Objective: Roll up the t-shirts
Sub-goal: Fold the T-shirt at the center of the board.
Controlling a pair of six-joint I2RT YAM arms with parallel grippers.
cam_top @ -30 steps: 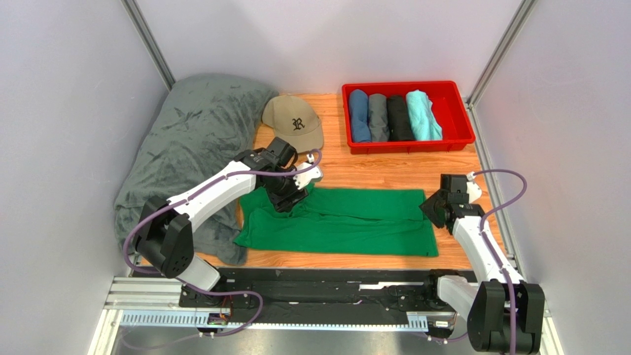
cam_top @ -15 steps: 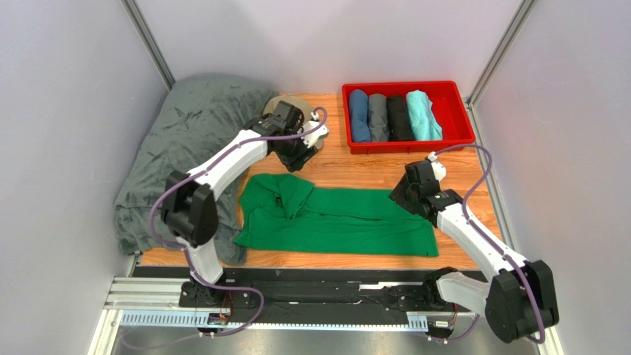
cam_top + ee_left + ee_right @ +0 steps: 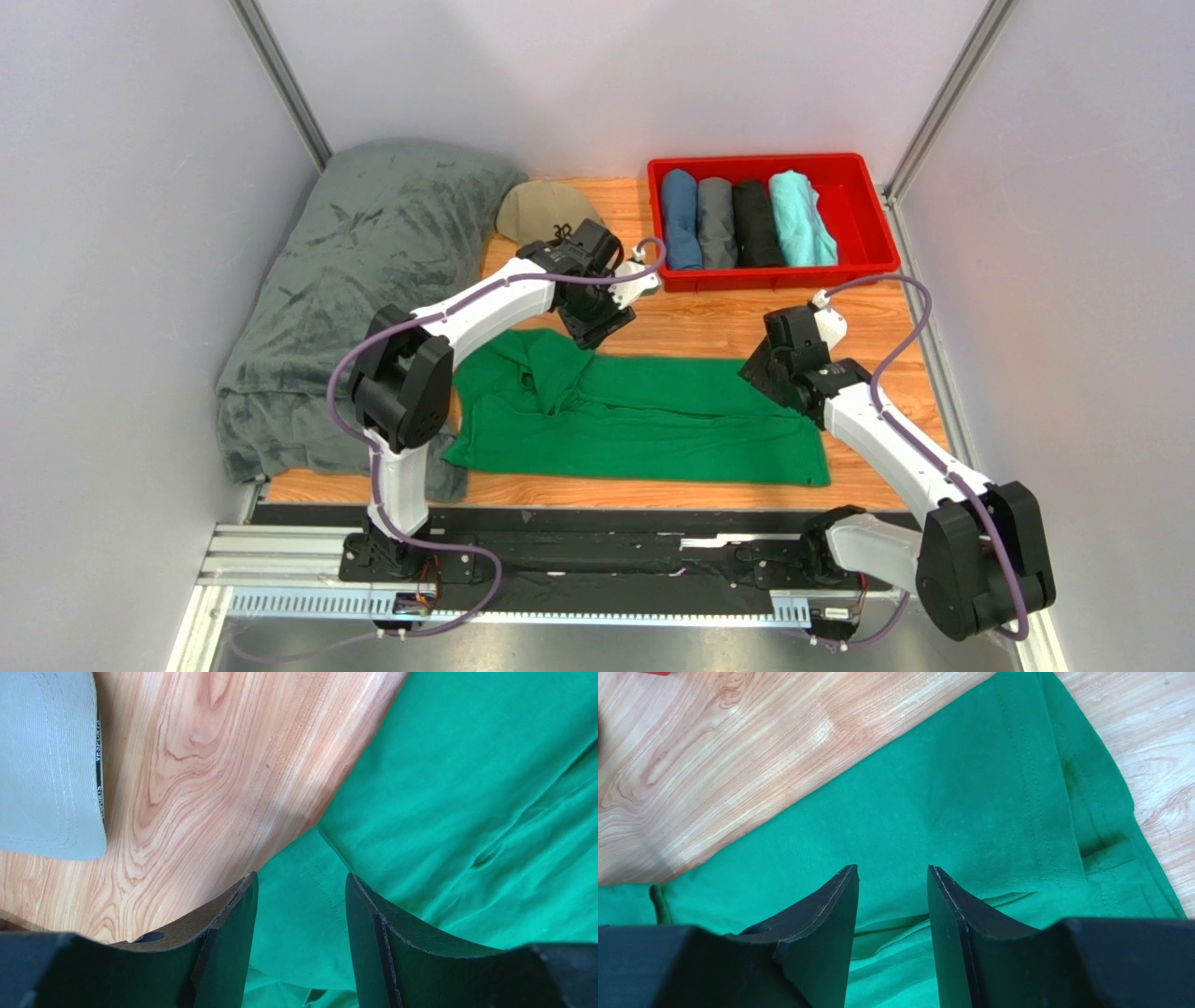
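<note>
A bright green t-shirt (image 3: 659, 420) lies folded into a long strip across the wooden table, with a bunched fold at its left end (image 3: 540, 367). My left gripper (image 3: 596, 319) hovers over the shirt's far edge near that fold. In the left wrist view the left gripper (image 3: 300, 882) is open, with green cloth (image 3: 456, 798) below the fingers and nothing held. My right gripper (image 3: 769, 373) is over the strip's far right corner. Seen from the right wrist, the right gripper (image 3: 892, 871) is open above the shirt (image 3: 976, 805), empty. Several rolled t-shirts (image 3: 739, 220) lie side by side in the bin.
The red bin (image 3: 779, 279) stands at the back right. A tan cap (image 3: 530, 210), (image 3: 45, 763) lies just behind the left gripper. A big dark-grey blanket (image 3: 351, 266) fills the left side. Bare wood (image 3: 701, 319) shows between bin and shirt. Grey walls close in on three sides.
The left gripper left the bunched fold, swung back over the cap, then came right to the shirt's far edge. The right gripper moved in to the far right corner.
</note>
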